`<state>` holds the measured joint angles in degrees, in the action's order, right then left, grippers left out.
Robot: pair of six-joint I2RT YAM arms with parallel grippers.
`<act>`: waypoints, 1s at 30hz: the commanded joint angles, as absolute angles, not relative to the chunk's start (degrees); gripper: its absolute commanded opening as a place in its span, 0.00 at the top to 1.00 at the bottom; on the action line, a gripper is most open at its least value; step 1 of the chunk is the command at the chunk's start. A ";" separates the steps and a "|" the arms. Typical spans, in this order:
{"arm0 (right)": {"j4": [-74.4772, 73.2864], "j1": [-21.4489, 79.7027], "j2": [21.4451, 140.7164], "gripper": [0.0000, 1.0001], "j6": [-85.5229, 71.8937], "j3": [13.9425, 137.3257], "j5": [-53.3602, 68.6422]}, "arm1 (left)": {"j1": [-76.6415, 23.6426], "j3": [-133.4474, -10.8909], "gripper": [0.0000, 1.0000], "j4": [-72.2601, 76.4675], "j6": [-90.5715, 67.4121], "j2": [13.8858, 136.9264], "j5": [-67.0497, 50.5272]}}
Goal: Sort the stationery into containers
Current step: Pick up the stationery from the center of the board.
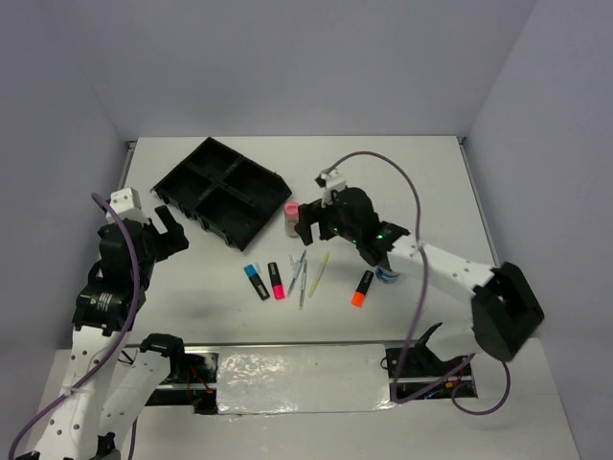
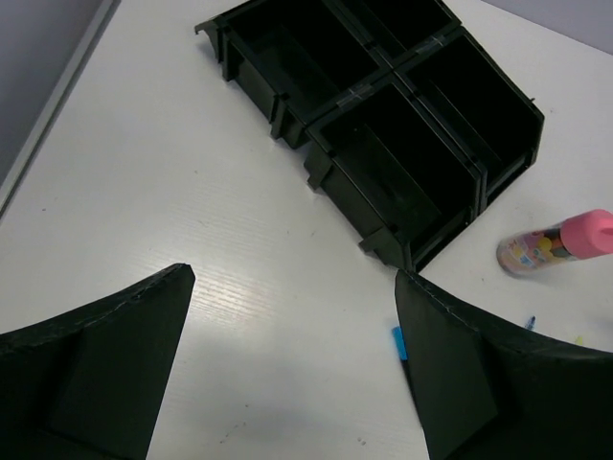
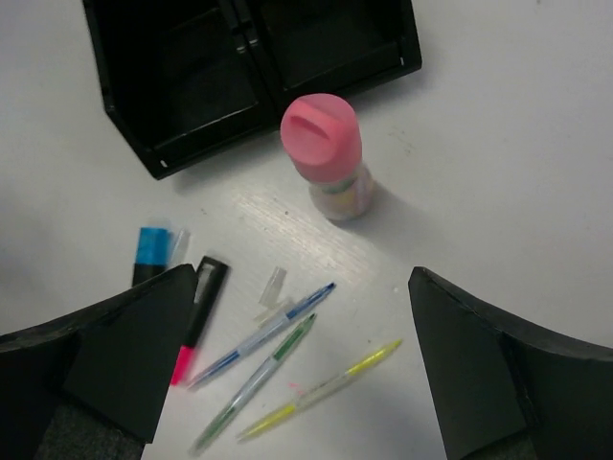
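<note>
Pink-capped tube (image 3: 324,158) upright beside black tray (image 3: 211,139) | left claw (image 2: 295,276) apart, empty | right claw (image 3: 302,276) apart, near tube

The right gripper (image 1: 311,225) is shown with fingers parted, just beside a pink-capped tube (image 1: 291,218). A black tray (image 1: 222,190) is set between it and the left gripper (image 1: 170,225), slightly farther back. Near the right gripper, on its base side, a blue highlighter (image 1: 256,281), pink highlighter (image 1: 277,280), thin pens (image 1: 300,273) and orange highlighter (image 1: 361,287) are laid out.
</note>
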<state>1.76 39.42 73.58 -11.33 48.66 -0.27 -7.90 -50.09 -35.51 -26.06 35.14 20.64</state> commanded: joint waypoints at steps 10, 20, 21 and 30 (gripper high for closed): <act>12.22 43.59 99.75 0.05 -4.22 64.15 -6.42 | -7.56 -49.83 0.01 -30.41 -22.24 37.00 10.02; 13.45 41.75 106.35 0.38 -5.01 68.11 -9.15 | -7.56 -49.75 0.01 -29.88 -21.45 37.79 7.91; 13.27 41.75 106.26 0.50 -4.66 67.94 -8.53 | -7.56 -49.75 0.01 -29.80 -21.45 37.88 7.91; 9.69 41.13 92.83 0.83 -1.49 69.24 -10.20 | -7.65 -48.61 0.01 -26.29 -19.08 37.09 -2.70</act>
<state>8.82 41.56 101.89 -3.27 65.06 -9.04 -7.86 -49.17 -30.92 -21.21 38.02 4.40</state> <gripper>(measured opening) 0.539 0.993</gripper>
